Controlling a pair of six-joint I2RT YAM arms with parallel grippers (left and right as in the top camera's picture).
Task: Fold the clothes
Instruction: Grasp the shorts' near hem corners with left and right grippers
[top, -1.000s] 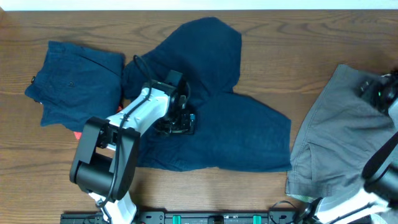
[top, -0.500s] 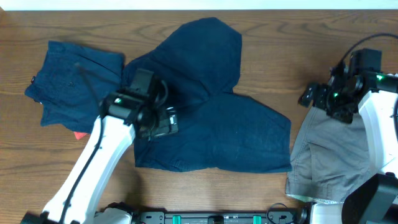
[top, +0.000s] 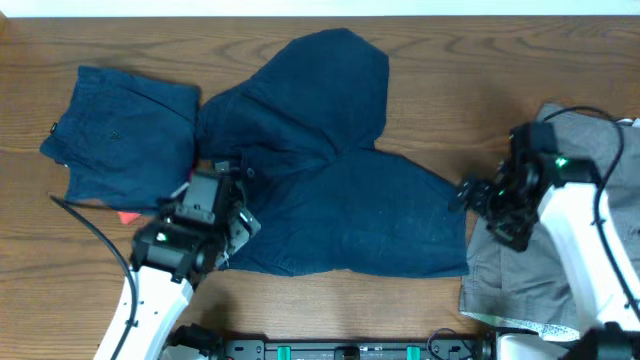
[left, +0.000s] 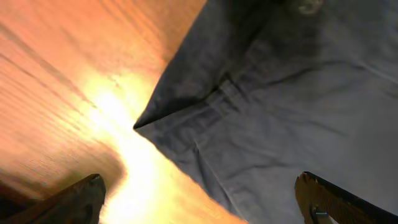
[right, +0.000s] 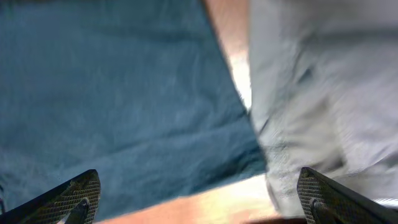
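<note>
Mid-frame in the overhead view, navy shorts (top: 340, 190) lie spread flat on the wood worktop (top: 440, 90), legs splayed toward upper centre and right, lower hem along the bottom centre. Upper left of frame: a second navy garment (top: 120, 135), folded into a rough square, its right edge touching the spread shorts. A small red bit (top: 127, 215) pokes out below it. Right side of frame: a light grey garment (top: 520, 270), rumpled, its left edge just beside the navy shorts' right hem; the right wrist view shows the two hems nearly meeting with a thin strip of worktop between.

Left hand (top: 222, 215) sits over the lower left corner of the spread shorts, fingers spread wide, nothing between them; its wrist view shows that corner of cloth and bare wood below. Right hand (top: 490, 205) hangs over the gap between navy and grey cloth, fingers likewise spread wide, holding nothing.
</note>
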